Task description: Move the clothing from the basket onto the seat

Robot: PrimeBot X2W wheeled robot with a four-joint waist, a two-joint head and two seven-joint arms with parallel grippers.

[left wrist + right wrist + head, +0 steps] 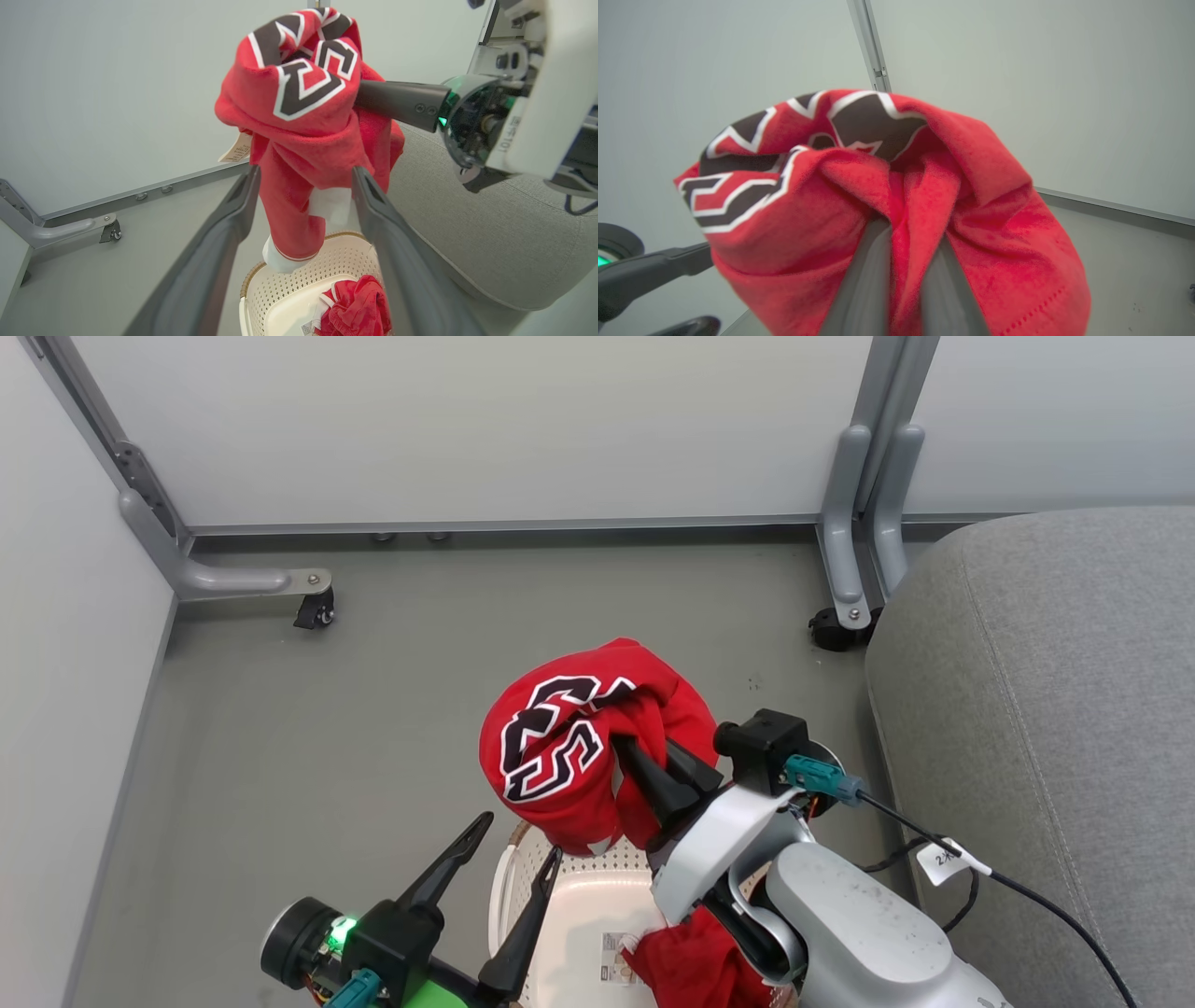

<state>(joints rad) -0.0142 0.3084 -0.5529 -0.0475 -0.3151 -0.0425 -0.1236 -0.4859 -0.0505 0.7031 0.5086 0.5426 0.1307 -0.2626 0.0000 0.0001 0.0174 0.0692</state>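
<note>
Clothing (569, 747): lettered piece pinched in tightly closed right gripper (644, 744), hanging over basket (523, 868), presumably for carrying to seat (1046, 709); left gripper (521, 833) gapes wide, empty

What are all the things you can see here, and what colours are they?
lettered garment: one, red with black-and-white letters, hanging above the basket.
other garment: one, red with white trim, lying in the basket.
basket: one, cream with brown rim, on the floor beside the seat.
seat: one, grey, at the right.
wall panels: three, pale, at the left and back.
caster wheels: two, black, under the grey panel frames.
cable: one, black with white tag, beside the right arm.
left end effector: one, dark, open, lower left.
right end effector: one, dark, shut on the lettered garment.
</note>
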